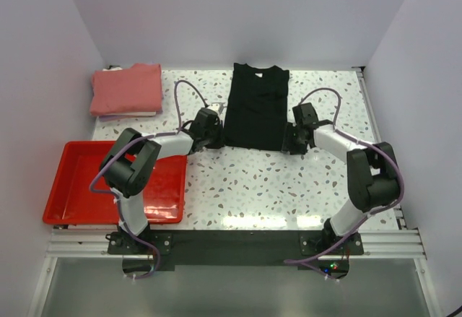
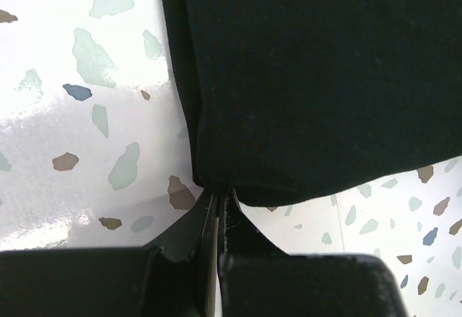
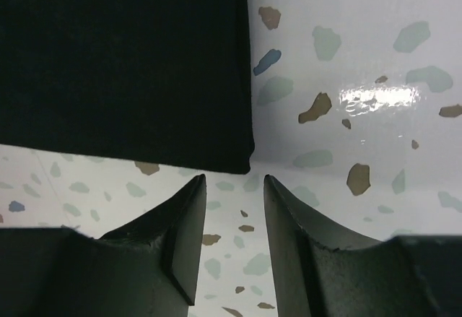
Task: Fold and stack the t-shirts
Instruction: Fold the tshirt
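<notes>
The black t-shirt [image 1: 256, 107] lies flat at the back middle of the table, folded into a long narrow rectangle. My left gripper [image 1: 215, 139] is at its near left corner. In the left wrist view the jaws [image 2: 220, 196] are pressed together on the corner of the black cloth [image 2: 310, 79]. My right gripper [image 1: 292, 140] is at the near right corner. In the right wrist view it [image 3: 234, 181] is open and empty, with the corner of the black shirt [image 3: 123, 64] just ahead of the fingertips. The salmon-pink t-shirt [image 1: 127, 89] lies folded at the back left.
A red plastic tray [image 1: 72, 180] sits at the front left, beside the left arm. The speckled table [image 1: 253, 187] is bounded by white walls at the back and both sides.
</notes>
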Controlling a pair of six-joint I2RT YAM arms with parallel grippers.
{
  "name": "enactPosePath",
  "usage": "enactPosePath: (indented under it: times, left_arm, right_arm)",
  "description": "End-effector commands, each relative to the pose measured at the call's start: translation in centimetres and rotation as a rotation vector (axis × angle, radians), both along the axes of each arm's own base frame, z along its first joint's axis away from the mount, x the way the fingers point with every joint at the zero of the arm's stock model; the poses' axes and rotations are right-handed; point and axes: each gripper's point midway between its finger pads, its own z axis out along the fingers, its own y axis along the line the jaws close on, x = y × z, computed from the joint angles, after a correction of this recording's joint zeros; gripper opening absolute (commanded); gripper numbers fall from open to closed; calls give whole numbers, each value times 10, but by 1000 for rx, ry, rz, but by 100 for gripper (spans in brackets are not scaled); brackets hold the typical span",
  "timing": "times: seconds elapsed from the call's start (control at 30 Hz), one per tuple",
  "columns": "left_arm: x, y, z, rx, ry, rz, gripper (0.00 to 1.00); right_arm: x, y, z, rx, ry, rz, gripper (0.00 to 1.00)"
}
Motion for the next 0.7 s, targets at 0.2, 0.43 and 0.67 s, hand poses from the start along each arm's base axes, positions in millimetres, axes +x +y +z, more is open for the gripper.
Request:
enactPosePath:
  times: [0.2, 0.43, 0.67]
  left_arm:
    - [9, -6, 19, -22, -65, -18, 0]
    - [12, -9, 24, -40, -79, -20, 0]
    - [-1, -3, 46, -75, -104, -9, 0]
  right_arm:
    - [30, 5, 0, 6, -40, 14, 34]
    - [32, 16, -11, 42, -10, 70, 0]
    - [2, 30, 11, 155, 0, 122, 0]
